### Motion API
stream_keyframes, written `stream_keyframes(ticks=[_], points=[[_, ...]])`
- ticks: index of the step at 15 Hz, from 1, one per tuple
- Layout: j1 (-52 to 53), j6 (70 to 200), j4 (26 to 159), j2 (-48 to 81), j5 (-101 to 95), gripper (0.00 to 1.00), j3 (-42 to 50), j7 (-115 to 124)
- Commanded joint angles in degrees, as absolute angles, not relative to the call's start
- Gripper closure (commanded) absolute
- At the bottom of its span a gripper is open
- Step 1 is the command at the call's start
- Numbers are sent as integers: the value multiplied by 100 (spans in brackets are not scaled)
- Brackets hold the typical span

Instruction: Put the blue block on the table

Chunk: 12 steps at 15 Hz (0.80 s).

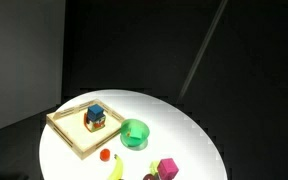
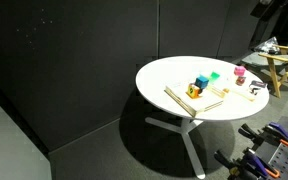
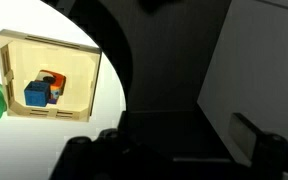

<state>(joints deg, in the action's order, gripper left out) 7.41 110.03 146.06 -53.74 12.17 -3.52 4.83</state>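
Observation:
The blue block (image 1: 95,111) sits on top of the orange multicoloured cube (image 1: 94,124) inside the square wooden tray (image 1: 64,136) on the round white table (image 1: 196,140). It also shows in the other exterior view (image 2: 201,80) and at the left of the wrist view (image 3: 36,95), over the orange cube (image 3: 53,81). My gripper (image 3: 174,156) shows as dark fingers wide apart at the bottom of the wrist view. It is open and empty, high up and off to the side of the table (image 3: 109,90). It is not seen in the first exterior view, but shows at the top right edge of the second.
A green bowl (image 1: 134,133) stands beside the tray. A magenta block (image 1: 168,168), a banana (image 1: 116,169) and a small red thing (image 1: 105,155) lie near the table's front edge. Dark walls and floor surround the table; a wooden armchair (image 2: 280,62) stands beyond it.

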Motion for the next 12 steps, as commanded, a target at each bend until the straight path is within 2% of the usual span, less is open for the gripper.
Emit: stream_keyframes(ticks=[1, 12], points=[[674, 10983, 14587, -5377, 1263, 0, -392, 439], [338, 11088, 14585, -5351, 1054, 0, -387, 570]])
